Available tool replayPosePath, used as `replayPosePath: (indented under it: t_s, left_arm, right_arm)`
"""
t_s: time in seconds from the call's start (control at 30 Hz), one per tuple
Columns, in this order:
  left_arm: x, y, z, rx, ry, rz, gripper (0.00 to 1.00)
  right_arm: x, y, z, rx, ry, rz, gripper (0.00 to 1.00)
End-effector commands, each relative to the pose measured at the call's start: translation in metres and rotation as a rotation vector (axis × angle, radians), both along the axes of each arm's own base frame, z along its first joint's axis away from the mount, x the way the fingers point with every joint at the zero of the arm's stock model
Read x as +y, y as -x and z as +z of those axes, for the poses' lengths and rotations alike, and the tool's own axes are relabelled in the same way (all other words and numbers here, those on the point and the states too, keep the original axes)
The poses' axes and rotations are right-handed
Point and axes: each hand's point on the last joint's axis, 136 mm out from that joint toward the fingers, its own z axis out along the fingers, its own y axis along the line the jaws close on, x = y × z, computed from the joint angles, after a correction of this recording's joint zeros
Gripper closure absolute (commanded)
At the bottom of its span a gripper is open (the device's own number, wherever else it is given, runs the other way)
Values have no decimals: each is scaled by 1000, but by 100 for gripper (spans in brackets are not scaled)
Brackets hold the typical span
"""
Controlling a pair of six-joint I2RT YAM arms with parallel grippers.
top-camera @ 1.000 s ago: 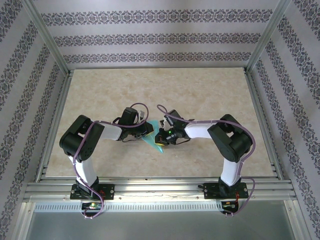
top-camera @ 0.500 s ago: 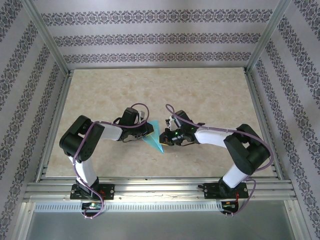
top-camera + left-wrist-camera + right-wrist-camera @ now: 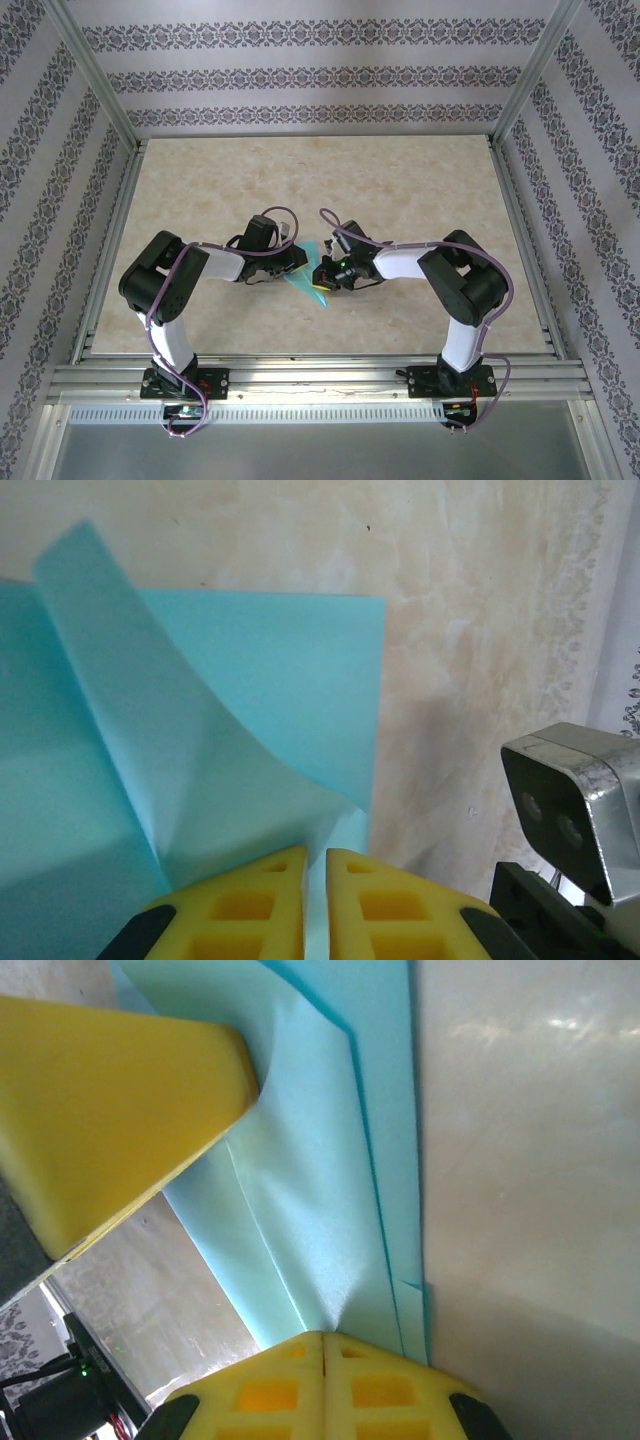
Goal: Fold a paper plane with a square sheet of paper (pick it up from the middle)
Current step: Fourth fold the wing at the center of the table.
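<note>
The turquoise square sheet of paper (image 3: 311,279) lies folded into a pointed wedge on the table between the two arms. In the left wrist view the paper (image 3: 270,670) shows a flat layer and a flap curling upward. My left gripper (image 3: 316,856) is shut on its near edge, with paper in the thin gap between the yellow fingers. In the right wrist view the paper (image 3: 320,1180) shows several stacked layers. My right gripper (image 3: 323,1337) is shut on a puckered fold of it. A left finger (image 3: 110,1110) presses the paper opposite. From above, the left gripper (image 3: 297,263) and right gripper (image 3: 321,274) nearly touch.
The beige marble-patterned table (image 3: 400,190) is fenced by aluminium rails (image 3: 320,378) and patterned walls. The right arm's wrist camera (image 3: 570,810) sits close beside the left gripper. Both arms bend inward toward the table's middle.
The right arm stretched out to the right half a second ago and has folded back in, close to where it was a second ago. The left arm stayed put on the paper.
</note>
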Motion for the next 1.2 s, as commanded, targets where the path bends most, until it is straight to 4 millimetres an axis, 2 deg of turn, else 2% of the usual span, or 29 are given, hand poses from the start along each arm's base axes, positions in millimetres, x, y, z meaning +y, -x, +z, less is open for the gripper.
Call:
replayPosePath:
  t_s: [0.0,0.1,0.23,0.33,0.5,0.63,0.8,0.9,1.07,1.17]
  left_arm:
    - [6,1,0,-1,-25,17,84]
    - [0,-4,21,-55,29,12,80]
    - [-5,-2,45,-104,77,-3,78]
    - [-9,8,49,-96,82,-26,80]
    - [-19,33,32,-35,35,-80,85]
    - [-28,43,17,4,15,-114,86]
    - [-19,40,-7,35,-64,-85,86]
    - [-6,35,-20,45,-119,-47,86]
    - [10,17,-27,55,-94,21,86]
    - [16,5,-24,56,-87,43,86]
  right_arm:
    - [-25,30,-33,88,109,15,99]
    - [-30,38,-37,101,104,45,100]
    - [-35,41,-33,100,80,96,100]
    - [-38,37,-29,94,65,108,100]
    - [-42,32,-27,94,60,105,100]
    - [-44,30,-26,94,63,104,100]
    - [-47,31,-27,98,69,102,100]
    - [-49,33,-29,100,76,105,100]
    - [-52,35,-31,101,98,111,100]
    - [-54,36,-31,100,103,114,100]
